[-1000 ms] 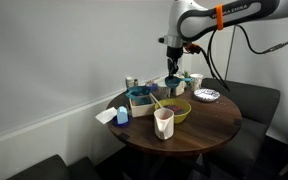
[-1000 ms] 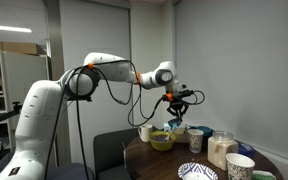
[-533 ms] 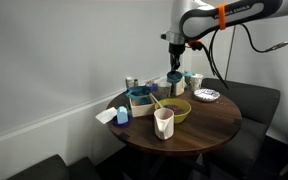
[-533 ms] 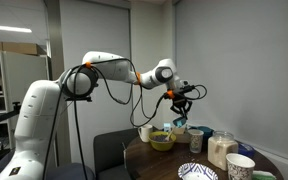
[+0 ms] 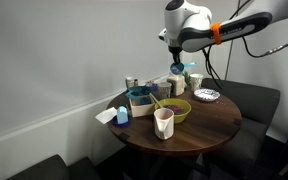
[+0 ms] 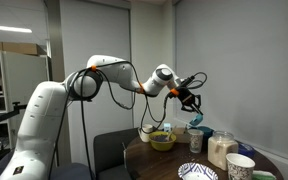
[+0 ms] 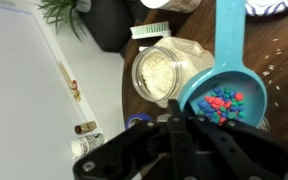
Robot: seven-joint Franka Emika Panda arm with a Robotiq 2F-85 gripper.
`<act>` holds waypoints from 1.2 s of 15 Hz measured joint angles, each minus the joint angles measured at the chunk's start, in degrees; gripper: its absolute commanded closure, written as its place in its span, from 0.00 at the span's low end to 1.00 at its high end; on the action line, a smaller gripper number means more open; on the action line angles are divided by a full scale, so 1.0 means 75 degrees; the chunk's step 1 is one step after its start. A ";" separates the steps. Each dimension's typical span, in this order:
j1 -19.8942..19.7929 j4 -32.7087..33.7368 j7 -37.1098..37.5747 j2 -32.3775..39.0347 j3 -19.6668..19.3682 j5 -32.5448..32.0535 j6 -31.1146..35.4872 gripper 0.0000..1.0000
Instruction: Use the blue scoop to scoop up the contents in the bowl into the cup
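My gripper (image 7: 174,125) is shut, its black fingers meeting at the rim of the blue scoop (image 7: 227,60); the exact grip point is hidden. The scoop holds small red, blue and green contents (image 7: 222,103) and hangs high near a jar. In both exterior views the gripper (image 5: 176,60) (image 6: 190,99) and scoop (image 5: 177,69) (image 6: 196,119) hover above the table's back edge. The yellow bowl (image 5: 174,112) (image 6: 162,141) and the off-white cup (image 5: 164,123) (image 6: 145,132) stand apart from it on the table.
A glass jar of white grains (image 7: 162,72) sits to the side of the scoop. On the round wooden table (image 5: 212,122) stand a yellow bowl (image 5: 139,97) with a spoon, a white patterned bowl (image 5: 206,95) and more jars (image 6: 221,150).
The arm has swung up and away from the yellow bowl, carrying the loaded scoop towards the jars at the back of the table. The jaws stayed shut.
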 measured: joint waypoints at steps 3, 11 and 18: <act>0.0252 0.0312 0.0522 0.0532 -0.0028 -0.0888 -0.0069 0.99; 0.0920 0.1324 0.0698 0.1720 -0.0032 -0.2297 -0.1093 0.99; 0.1362 0.2016 0.0384 0.2518 -0.0036 -0.3466 -0.1879 0.99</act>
